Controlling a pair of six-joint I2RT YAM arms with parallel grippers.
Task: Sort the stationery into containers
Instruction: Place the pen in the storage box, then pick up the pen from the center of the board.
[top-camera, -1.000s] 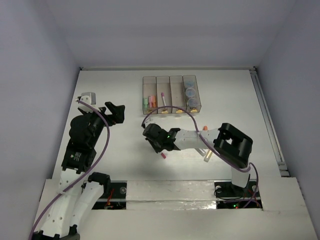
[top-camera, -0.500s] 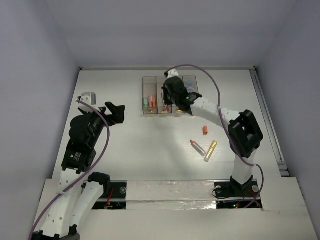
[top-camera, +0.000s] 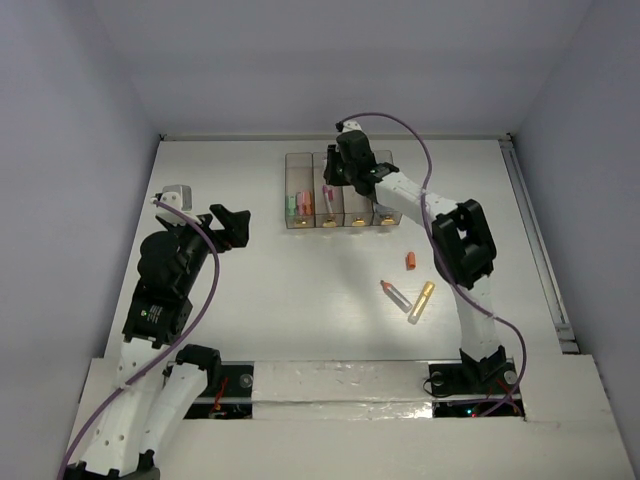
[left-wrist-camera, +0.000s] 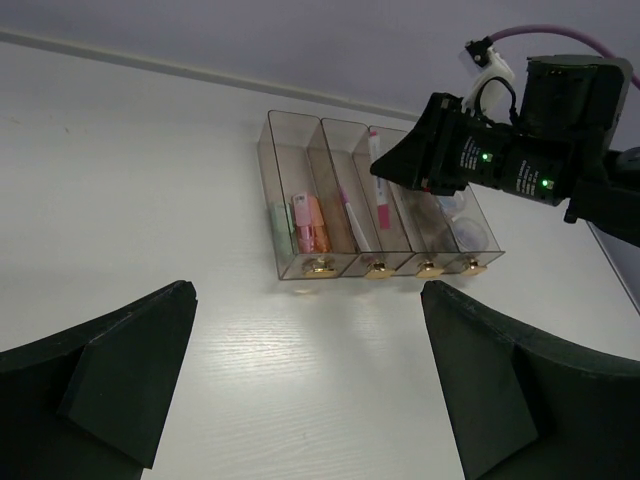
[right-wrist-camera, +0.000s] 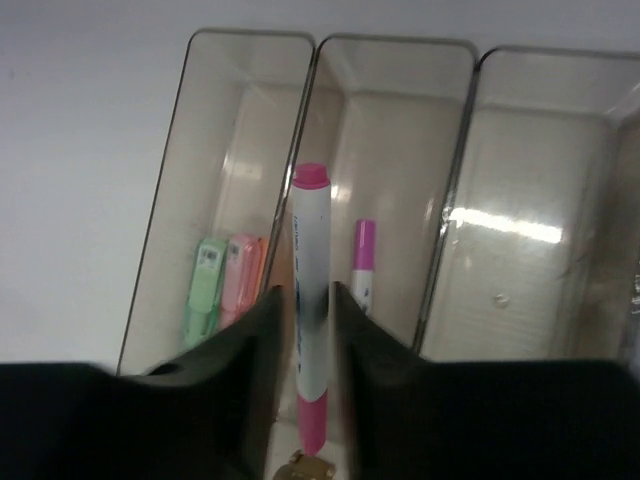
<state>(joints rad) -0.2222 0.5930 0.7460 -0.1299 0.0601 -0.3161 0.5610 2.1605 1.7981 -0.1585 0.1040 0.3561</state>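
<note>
Where translucent bins (right-wrist-camera: 455, 180) stand, right tool (right-wrist-camera: 307, 296) pinches cylindrical marker (right-wrist-camera: 310, 240).

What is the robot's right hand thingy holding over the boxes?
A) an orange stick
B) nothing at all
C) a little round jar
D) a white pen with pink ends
D: in the right wrist view the white marker with magenta ends sits pinched in the right gripper, above the translucent grey-brown bins.
</note>
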